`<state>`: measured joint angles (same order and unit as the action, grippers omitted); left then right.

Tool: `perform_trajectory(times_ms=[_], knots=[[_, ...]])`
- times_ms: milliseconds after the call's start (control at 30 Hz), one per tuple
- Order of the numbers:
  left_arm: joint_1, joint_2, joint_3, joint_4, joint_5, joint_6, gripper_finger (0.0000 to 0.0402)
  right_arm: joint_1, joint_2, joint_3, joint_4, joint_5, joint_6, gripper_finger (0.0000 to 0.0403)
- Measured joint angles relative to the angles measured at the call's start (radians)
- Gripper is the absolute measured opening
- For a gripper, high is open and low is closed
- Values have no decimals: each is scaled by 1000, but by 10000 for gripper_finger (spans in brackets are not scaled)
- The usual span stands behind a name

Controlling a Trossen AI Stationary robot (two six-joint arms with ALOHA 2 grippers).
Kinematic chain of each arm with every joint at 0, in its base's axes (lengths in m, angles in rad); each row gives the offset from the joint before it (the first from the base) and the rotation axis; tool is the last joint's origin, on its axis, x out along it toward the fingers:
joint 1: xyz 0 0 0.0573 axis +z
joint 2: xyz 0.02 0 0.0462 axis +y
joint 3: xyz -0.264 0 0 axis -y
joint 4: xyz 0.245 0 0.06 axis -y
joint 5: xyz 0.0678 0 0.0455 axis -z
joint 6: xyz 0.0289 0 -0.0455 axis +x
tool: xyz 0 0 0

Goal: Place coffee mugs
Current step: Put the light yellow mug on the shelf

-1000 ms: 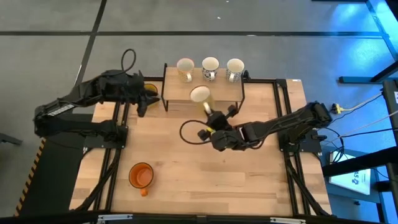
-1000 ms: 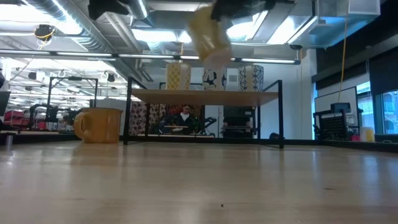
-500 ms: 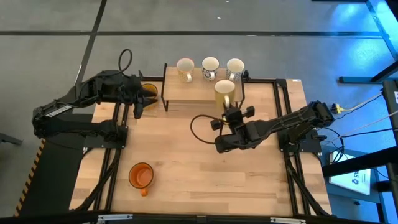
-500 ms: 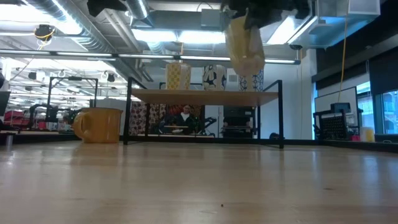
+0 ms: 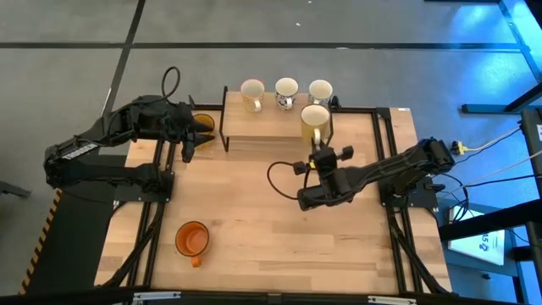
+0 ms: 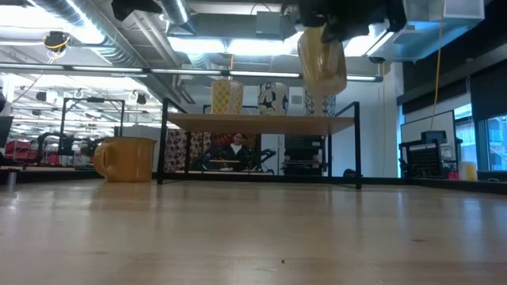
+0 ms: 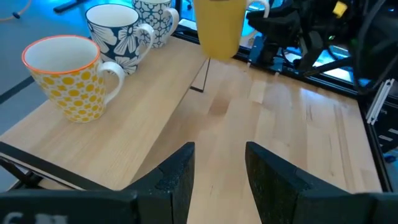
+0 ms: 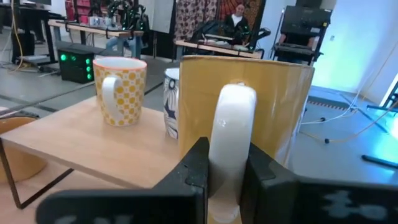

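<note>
The cream mug [image 5: 314,119] hangs upright in the air over the right end of the wooden rack [image 5: 271,127], its white handle clamped between the fingers of the right tool [image 5: 318,153]. A second ago it was tilted and hung farther left, over the rack's near edge at mid-length; it has since swung right and stood up straight. The right arm reaches in from the desk's right side, stretched left and far toward the rack, wrist held above shelf height.

Three patterned mugs stand in a row along the rack's far edge: a yellow-dotted mug [image 5: 251,93], a dark floral mug [image 5: 286,91] and a blue-patterned mug [image 5: 320,91]. They have not moved. An amber mug [image 5: 203,122] sits on the desk [image 5: 254,220] just left of the rack, and an orange mug [image 5: 192,240] stands near the front left.

The left tool [image 5: 192,135] hovers beside the amber mug, fingers apart and holding nothing, barely shifted since the earlier frame.
</note>
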<state>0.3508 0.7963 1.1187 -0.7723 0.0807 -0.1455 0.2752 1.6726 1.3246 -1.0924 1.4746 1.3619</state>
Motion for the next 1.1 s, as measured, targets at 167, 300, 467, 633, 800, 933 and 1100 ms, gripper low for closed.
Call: perform_trajectory(times_ms=[167,300,467,633,800,933,1100], knots=[[0,0,0,0,0,0,137,0,0,-65,2,8,99,29],[0,0,0,0,0,-2,137,0,1,-87,3,6,105,29],[0,5,0,7,-1,-2,137,-4,1,-114,50,18,105,29],[0,17,0,40,-6,-2,137,-21,1,-142,90,20,101,29],[0,24,0,48,-8,-2,137,-52,1,-144,97,-9,98,29],[0,28,0,49,-1,-2,137,-78,1,-144,97,-10,74,29],[0,27,-1,49,14,-3,137,-102,1,-144,97,-23,70,29]])
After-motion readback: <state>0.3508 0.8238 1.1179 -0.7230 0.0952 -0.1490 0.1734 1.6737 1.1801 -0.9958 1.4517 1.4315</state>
